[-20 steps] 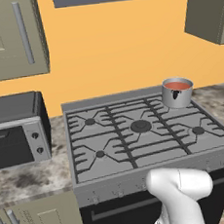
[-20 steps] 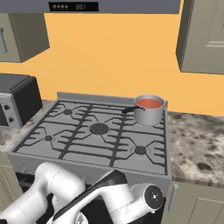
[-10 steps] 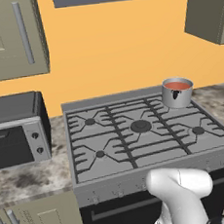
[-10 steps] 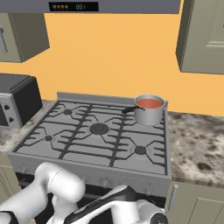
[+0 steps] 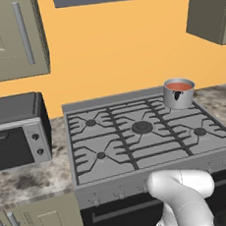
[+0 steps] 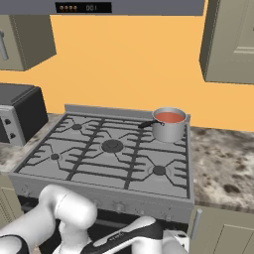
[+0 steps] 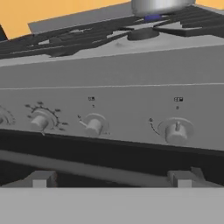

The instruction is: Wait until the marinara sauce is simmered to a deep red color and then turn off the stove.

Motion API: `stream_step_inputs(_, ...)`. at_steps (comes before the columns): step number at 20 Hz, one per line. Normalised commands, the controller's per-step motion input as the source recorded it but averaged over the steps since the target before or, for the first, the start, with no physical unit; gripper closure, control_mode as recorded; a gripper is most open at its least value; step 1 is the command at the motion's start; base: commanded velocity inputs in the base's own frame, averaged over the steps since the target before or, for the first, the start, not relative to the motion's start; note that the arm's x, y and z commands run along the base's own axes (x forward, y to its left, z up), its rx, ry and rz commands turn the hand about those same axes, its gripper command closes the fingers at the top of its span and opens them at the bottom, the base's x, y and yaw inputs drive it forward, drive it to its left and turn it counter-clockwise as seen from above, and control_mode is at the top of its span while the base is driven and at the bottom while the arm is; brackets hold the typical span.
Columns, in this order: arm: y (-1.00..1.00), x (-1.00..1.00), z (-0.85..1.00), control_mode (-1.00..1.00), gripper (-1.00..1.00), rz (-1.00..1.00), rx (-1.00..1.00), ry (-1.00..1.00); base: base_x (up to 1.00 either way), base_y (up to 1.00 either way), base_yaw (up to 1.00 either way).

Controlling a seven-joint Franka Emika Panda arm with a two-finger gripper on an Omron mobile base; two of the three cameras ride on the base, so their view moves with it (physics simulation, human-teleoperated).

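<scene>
On the far right burner of the stove sits a small shiny pot with orange-red marinara sauce inside. Low at the stove's front, the gripper has its fingers spread wide, holding nothing, facing the knobs.

The hand view looked level at the front panel of the stove. Three knobs sat in a row along that panel: a left knob ringed by tick marks, a middle knob, and a right knob with its pointer upright. Below them ran the oven door handle behind the gripper's two open fingers. Above, dark grates crossed the stovetop, and at its far right corner stood the steel saucepan over a small blue flame.
</scene>
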Motion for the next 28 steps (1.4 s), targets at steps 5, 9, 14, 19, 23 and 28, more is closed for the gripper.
stream_step_inputs(5, 0.25, 0.15, 0.0, -1.0, -1.0, 0.08, -0.21, -0.07, 0.0, 0.0, 0.0)
stream_step_inputs(9, 0.61, 0.12, 0.0, -1.0, -1.0, 0.04, -0.23, 0.0, 0.0, 0.0, 0.0)
stream_step_inputs(14, 0.59, 0.01, -0.01, -1.0, -1.0, 0.02, -0.24, 0.0, 0.0, 0.0, 0.0)
stream_step_inputs(19, 0.32, 0.0, -0.02, -1.0, -1.0, 0.01, -0.15, -0.02, 0.0, 0.0, 0.0)
stream_step_inputs(23, 0.03, 0.0, 0.0, -1.0, -1.0, 0.0, -0.02, -0.11, 0.0, 0.0, 0.0)
stream_step_inputs(28, 0.1, 0.04, 0.1, -1.0, -1.0, 0.01, -0.07, -0.21, 0.0, 0.0, 0.0)
